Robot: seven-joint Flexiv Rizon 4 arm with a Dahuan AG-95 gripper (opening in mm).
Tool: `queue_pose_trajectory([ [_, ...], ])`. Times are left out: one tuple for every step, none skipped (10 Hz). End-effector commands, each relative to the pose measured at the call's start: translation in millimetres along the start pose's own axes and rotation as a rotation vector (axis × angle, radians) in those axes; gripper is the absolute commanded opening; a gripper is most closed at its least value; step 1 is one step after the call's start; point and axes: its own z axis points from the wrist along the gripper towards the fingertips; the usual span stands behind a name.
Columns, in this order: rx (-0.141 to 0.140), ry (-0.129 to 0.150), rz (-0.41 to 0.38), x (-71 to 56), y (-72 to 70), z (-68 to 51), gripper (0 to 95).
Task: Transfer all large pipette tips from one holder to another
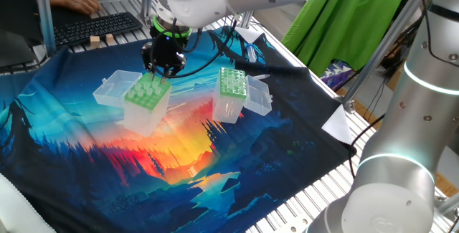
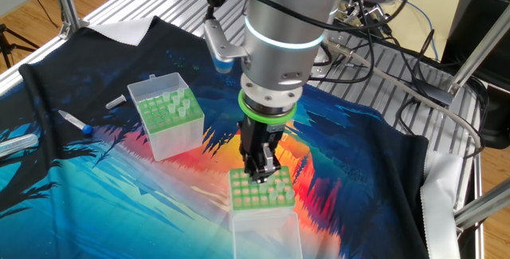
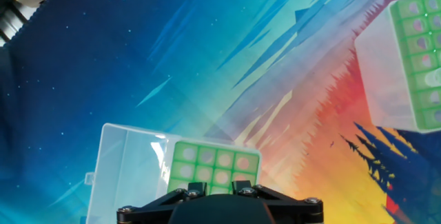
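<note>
The holder (image 1: 145, 98) with the light-green, wide-holed top stands at left centre on the printed cloth, its clear lid (image 1: 111, 89) folded open beside it. My gripper (image 1: 163, 74) points straight down at its top plate (image 2: 260, 190), fingertips just at the holes. The hand view looks down on that plate (image 3: 213, 162), where the holes in view are empty. My fingers (image 3: 196, 185) stand a little apart; whether they grip a tip is hidden. The narrower, darker-green box (image 1: 232, 89) stands to the right, with whitish tip ends (image 2: 171, 107) sticking up from it.
A pipette-like tool (image 2: 76, 122), a clear tube (image 2: 17, 143) and a small white piece (image 2: 115, 101) lie on the cloth's edge. A keyboard (image 1: 97, 26) and a person's hand (image 1: 82, 2) are at the far side. Metal frame posts (image 2: 68, 4) stand around the table.
</note>
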Motion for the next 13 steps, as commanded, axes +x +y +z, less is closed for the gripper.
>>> queue_pose_trajectory([
  [0.005,0.007,0.015,-0.3,-0.1,0.2,38.0],
  [0.007,0.013,0.022,-0.3,-0.1,0.2,38.0],
  [0.011,0.015,0.026,-0.3,-0.1,0.2,38.0],
  [0.016,0.023,0.041,-0.3,-0.1,0.2,38.0],
  [0.022,0.03,0.044,-0.3,-0.1,0.2,38.0],
  [0.031,0.04,0.05,-0.3,-0.1,0.2,38.0],
  [0.033,0.049,0.048,-0.3,-0.1,0.2,38.0],
  [0.032,0.05,0.044,-0.3,-0.1,0.2,38.0],
  [0.03,0.051,0.047,-0.3,-0.1,0.2,38.0],
  [0.028,0.054,0.053,-0.3,-0.1,0.2,38.0],
  [0.027,0.055,0.055,-0.3,-0.1,0.7,38.0],
  [0.026,0.055,0.054,-0.3,0.1,2.1,38.0],
  [0.025,0.056,0.054,-0.3,0.3,3.8,38.0],
])
